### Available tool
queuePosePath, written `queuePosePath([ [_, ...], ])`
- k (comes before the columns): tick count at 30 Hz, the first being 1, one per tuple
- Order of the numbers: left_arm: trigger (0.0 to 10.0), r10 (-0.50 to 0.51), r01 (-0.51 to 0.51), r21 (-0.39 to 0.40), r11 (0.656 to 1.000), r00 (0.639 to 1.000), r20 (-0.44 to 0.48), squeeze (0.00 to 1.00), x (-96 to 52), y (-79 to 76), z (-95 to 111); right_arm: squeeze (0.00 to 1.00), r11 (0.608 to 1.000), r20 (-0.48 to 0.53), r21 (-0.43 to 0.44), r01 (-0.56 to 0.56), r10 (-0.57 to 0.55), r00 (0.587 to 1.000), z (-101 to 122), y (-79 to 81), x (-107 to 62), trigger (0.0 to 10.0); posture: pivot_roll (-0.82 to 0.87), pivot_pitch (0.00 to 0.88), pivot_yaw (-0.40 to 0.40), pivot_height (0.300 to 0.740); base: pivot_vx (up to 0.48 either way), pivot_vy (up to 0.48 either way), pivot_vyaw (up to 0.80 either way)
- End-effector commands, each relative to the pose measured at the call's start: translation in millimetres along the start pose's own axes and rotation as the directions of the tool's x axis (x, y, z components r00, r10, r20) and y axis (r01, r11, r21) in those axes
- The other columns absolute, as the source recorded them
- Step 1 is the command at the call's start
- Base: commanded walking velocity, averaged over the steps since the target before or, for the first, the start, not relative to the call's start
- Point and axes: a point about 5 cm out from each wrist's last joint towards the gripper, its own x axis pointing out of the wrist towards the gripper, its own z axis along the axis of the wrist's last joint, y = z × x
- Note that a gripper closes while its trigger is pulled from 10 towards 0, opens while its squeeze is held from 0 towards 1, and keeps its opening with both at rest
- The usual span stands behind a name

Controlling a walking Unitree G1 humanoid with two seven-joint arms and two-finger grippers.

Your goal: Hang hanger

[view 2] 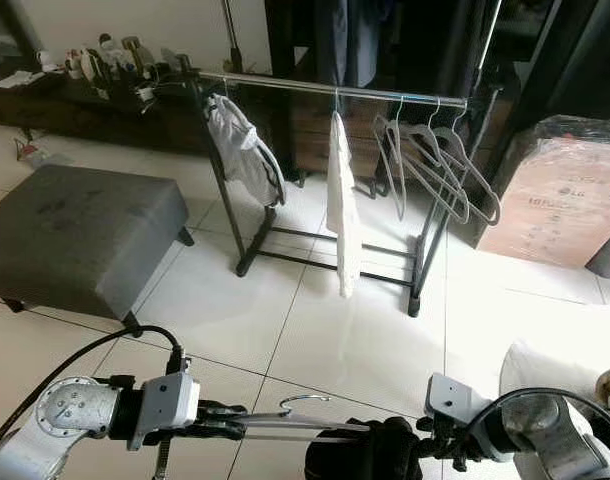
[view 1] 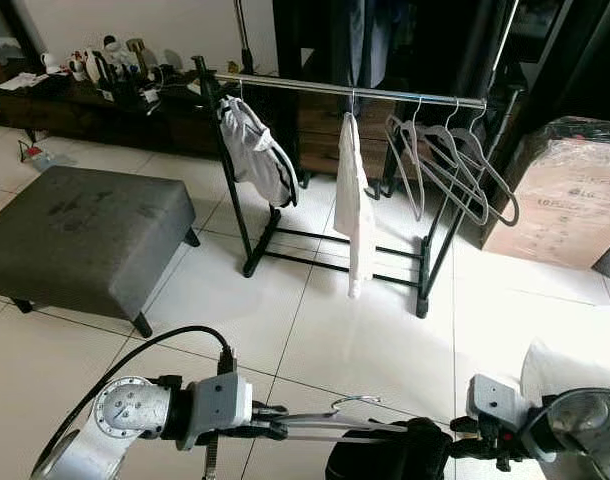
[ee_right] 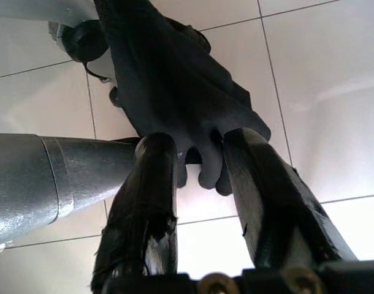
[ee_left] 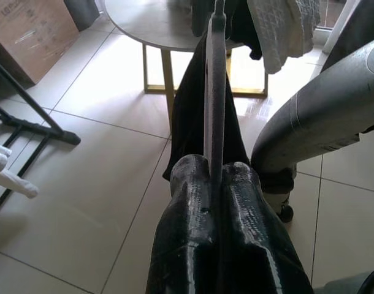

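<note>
A grey hanger [ee_left: 214, 92] with a silver hook [view 1: 355, 402] carries a black garment [view 1: 385, 455] low in front of me. My left gripper [view 1: 275, 425] is shut on the hanger's arm, which runs out between its fingers [ee_left: 193, 184]. From the other side, my right gripper [view 1: 457, 428] is open at the black garment [ee_right: 168, 73]. The black clothes rack with a silver rail [view 1: 355, 92] stands about two floor tiles ahead.
On the rail hang a pale jacket [view 1: 255, 150], a white garment [view 1: 353, 205] and several empty grey hangers [view 1: 450, 165]. A grey ottoman [view 1: 80, 235] stands at the left and a cardboard box [view 1: 560, 200] at the right. A dark sideboard [view 1: 85, 100] lines the back wall.
</note>
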Motion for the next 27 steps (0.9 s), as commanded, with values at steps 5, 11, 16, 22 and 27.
queuePosePath([
  [5,10.0,0.029,-0.031,0.03,0.999,0.998,0.055,0.0,-1.6,4.2,10.4,0.0,1.0,-0.019,0.028,0.007,-0.007,1.0,-7.0,4.1,1.4,10.0,-0.07,0.141,0.0,0.74,0.0,0.0,0.0],
  [11,10.0,0.106,-0.109,0.039,0.993,0.993,0.057,0.0,-3.1,11.4,10.3,0.0,0.988,-0.033,0.114,0.107,-0.104,0.994,-16.1,4.6,4.9,10.0,-0.07,0.143,-0.002,0.74,0.0,0.0,0.0],
  [16,10.0,0.156,-0.158,0.024,0.987,0.985,0.076,0.0,-0.4,13.0,11.2,0.0,0.945,0.015,0.225,0.236,-0.245,0.969,-15.1,0.1,5.3,10.0,-0.08,0.149,-0.004,0.74,0.0,0.0,0.0],
  [22,10.0,0.176,-0.178,0.012,0.984,0.981,0.088,0.0,2.2,13.4,12.4,1.0,0.878,0.042,0.329,0.348,-0.382,0.923,-8.3,-4.6,5.1,10.0,-0.08,0.152,-0.003,0.74,0.0,0.0,0.0],
  [27,10.0,0.193,-0.195,0.013,0.981,0.977,0.086,0.0,1.8,16.8,12.4,0.99,0.863,0.047,0.356,0.357,-0.399,0.916,-4.6,0.5,5.2,10.0,-0.08,0.154,-0.001,0.74,0.0,0.0,0.0],
])
